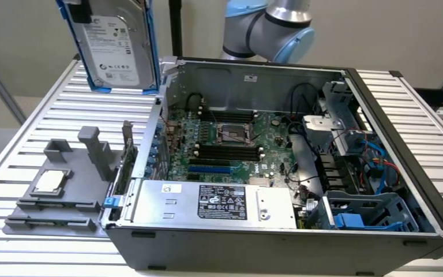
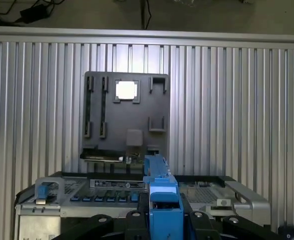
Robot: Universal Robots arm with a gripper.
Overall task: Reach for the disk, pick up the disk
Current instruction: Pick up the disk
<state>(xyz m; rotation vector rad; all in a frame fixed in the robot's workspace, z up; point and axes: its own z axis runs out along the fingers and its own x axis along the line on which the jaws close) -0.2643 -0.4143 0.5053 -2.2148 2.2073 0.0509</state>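
Note:
The disk [image 1: 115, 49], a silver hard drive with a white label and blue rails, hangs upright in the air above the slatted table, at the exterior view's upper left, beyond the computer case's corner. Its top reaches the frame's upper edge, where a bit of my gripper [image 1: 83, 8] shows. In the wrist view my gripper [image 2: 164, 220] is shut on the disk's blue edge [image 2: 162, 192], with a black finger [image 2: 134, 220] on either side of it.
The open computer case [image 1: 406, 144] fills the table's middle, with a silver box with a black label [image 1: 214, 202] at its front. A grey fixture plate [image 1: 60, 190] holding a small CPU chip [image 1: 50, 180] lies to the exterior view's left. The arm's joints [image 1: 271, 29] stand behind the case.

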